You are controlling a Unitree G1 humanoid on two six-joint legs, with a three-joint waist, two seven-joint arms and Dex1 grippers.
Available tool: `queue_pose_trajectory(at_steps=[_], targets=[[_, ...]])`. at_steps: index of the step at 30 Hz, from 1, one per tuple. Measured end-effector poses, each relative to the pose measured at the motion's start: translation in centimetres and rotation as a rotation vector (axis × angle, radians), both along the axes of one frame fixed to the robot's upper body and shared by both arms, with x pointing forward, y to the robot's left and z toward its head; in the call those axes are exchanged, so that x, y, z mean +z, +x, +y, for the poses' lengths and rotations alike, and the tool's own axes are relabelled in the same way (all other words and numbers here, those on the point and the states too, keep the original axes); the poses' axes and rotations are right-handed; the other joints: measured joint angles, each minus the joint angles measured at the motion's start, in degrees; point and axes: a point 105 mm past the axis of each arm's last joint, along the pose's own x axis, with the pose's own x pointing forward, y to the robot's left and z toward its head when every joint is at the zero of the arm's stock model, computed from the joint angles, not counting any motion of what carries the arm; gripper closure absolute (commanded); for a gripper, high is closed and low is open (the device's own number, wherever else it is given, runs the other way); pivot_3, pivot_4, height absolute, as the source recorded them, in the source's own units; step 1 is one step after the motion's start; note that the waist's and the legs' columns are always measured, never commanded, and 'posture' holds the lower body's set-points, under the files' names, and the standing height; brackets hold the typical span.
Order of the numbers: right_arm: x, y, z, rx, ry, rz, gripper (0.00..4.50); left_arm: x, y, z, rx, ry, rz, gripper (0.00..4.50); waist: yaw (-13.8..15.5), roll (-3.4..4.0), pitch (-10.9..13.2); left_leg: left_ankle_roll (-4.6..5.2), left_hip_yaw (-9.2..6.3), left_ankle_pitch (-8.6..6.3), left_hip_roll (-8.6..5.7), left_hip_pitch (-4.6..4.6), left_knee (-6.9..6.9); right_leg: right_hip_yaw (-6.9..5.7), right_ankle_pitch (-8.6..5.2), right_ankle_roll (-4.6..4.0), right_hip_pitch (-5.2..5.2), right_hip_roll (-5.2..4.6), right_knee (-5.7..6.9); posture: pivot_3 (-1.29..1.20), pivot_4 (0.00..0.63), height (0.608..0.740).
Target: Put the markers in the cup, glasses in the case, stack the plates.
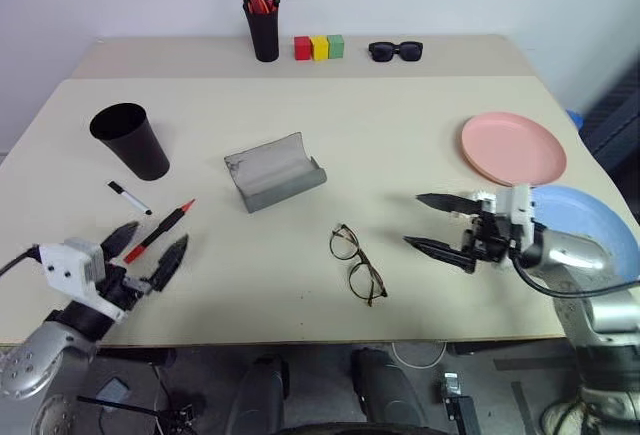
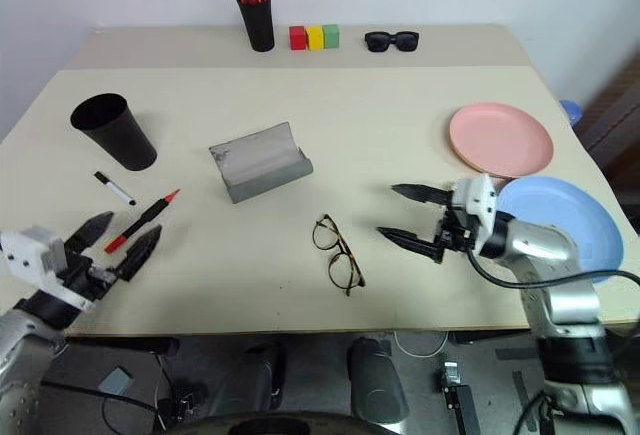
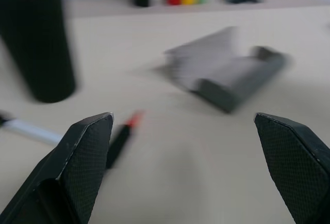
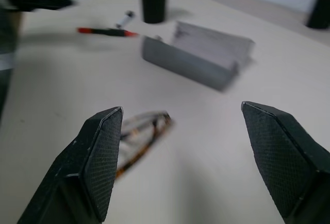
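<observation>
Right now the thin dark wire-framed eyeglasses with round clear lenses [image 1: 357,264] lie flat on the pale tabletop [image 1: 400,135], between the open grey hard-shell case [image 1: 273,173] and my right gripper [image 1: 441,223], whose black fingers are spread and grasping nothing. Their long axis runs diagonally, one lens toward the case, the other toward the near table edge. I judge the glasses step is in hand: next I must bring these fingers down across the frame, close gently, and carry it into the case's open trough. My left gripper [image 1: 146,253] is also released wide, empty, its tips flanking the longer red marker with a black midsection [image 1: 158,231], which points its red tip obliquely toward the case; the short white marker [image 1: 130,198] lies beside it, near the upright matte black tumbler [image 1: 131,141]. The salmon pink plate [image 1: 513,147] and light blue plate [image 1: 590,225] sit unstacked, edges nearly touching.
</observation>
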Motion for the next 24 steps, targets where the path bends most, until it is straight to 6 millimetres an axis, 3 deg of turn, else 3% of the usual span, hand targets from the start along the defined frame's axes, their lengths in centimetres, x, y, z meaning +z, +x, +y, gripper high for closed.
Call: queue_pose_trajectory(at_steps=[7,13,17,20,24], targets=[[1.2,1.7,4.3,0.197,0.007,-0.064,0.76,2.0,2.4,1.3,0.156,0.084,0.120,0.00,0.14,-0.01,0.02,-0.01,-0.10,0.00,-0.01,-0.03,0.00,-0.10,0.09,0.16,-0.01,0.00,0.02,0.00,0.150,0.740],[0.5,2.9,5.1,0.251,-0.036,-0.056,0.76,3.9,3.8,-1.2,-0.027,0.268,0.296,0.00,0.00,-0.02,0.06,-0.01,-0.17,0.01,-0.02,-0.04,-0.08,-0.18,0.09,0.16,-0.05,0.01,0.04,0.00,0.150,0.740],[-0.5,3.1,5.8,0.268,-0.039,-0.040,0.76,2.5,4.2,-1.6,-0.156,0.272,0.442,0.00,-0.50,0.12,0.12,-0.01,-0.15,0.01,-0.01,-0.04,-0.18,-0.17,0.10,0.18,-0.17,0.03,0.13,0.00,0.150,0.740],[-0.3,3.3,6.0,0.269,-0.043,-0.056,0.76,1.2,4.7,-1.1,-0.183,0.234,0.538,0.00,-0.78,0.09,0.13,-0.02,-0.17,0.01,0.01,-0.06,-0.17,-0.17,0.10,0.19,-0.21,0.06,0.18,0.00,0.150,0.740],[0.1,3.4,6.3,0.269,-0.035,-0.071,0.76,0.8,5.4,-0.1,-0.212,0.274,0.630,0.00,-0.96,0.09,0.14,-0.02,-0.16,0.01,0.01,-0.06,-0.16,-0.17,0.10,0.19,-0.20,0.06,0.17,0.00,0.150,0.740]])
